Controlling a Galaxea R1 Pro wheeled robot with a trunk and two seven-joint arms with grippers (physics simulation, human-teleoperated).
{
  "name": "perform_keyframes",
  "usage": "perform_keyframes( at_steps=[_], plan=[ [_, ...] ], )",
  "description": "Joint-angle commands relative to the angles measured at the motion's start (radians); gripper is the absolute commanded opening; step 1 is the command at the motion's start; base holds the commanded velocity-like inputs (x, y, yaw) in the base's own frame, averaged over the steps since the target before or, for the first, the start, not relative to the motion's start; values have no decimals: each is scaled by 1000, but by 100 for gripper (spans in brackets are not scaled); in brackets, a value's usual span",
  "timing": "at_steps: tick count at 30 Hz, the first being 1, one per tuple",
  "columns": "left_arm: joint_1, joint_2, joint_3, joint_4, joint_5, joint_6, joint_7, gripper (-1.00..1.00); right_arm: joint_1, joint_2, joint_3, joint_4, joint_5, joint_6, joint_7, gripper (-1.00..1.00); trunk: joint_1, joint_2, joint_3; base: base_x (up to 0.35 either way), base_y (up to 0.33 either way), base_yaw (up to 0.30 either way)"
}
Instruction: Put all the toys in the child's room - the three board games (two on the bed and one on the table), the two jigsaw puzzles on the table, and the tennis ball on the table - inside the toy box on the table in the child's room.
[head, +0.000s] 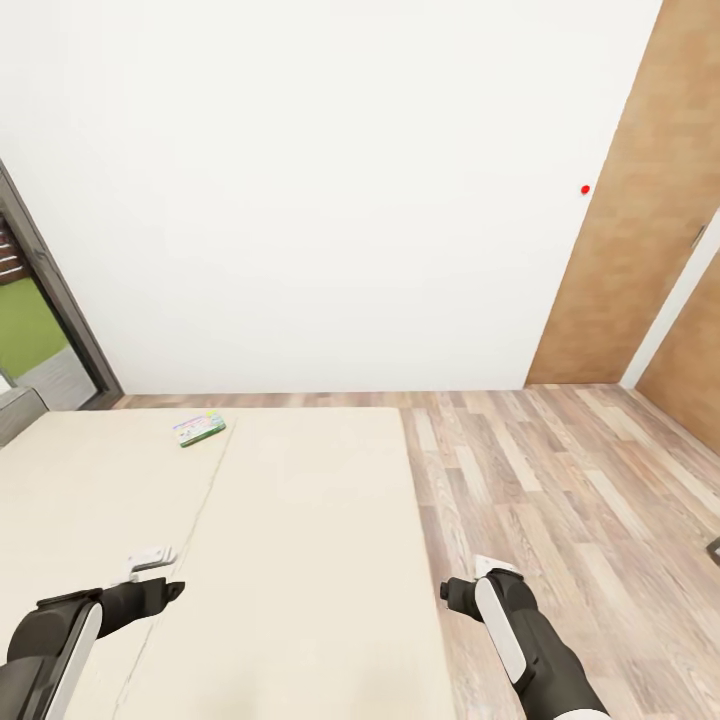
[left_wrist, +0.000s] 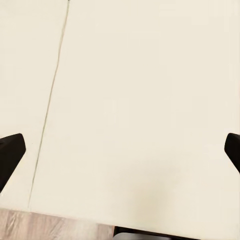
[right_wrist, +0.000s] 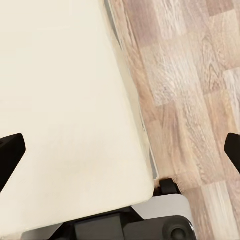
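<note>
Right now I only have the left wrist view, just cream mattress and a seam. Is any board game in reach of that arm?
Observer: One board game, white-green-yellow, lies on the bed at its far side, next to the seam between the mattresses, well ahead of the left gripper.
Operator: Is anything held already?
Observer: No. In the right wrist view both fingertips stand wide apart with nothing between them, over the bed's edge and the wood-plank floor.
Operator: And what's behind the game?
Observer: A plain white wall, with a strip of floor between it and the bed.
</note>
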Motion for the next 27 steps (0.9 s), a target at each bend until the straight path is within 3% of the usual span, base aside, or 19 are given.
perform_keyframes(
  at_steps=[1,27],
  plan=[
    [-1,0,1,0,5,5,0,100,-1,1,-2,-1,-11,3,-9,100,1,-2,-2,0,236,0],
    [-1,0,2,2,5,5,0,100,-1,1,-3,-1,-12,1,-9,100,1,-2,-2,0,236,0]
  ],
)
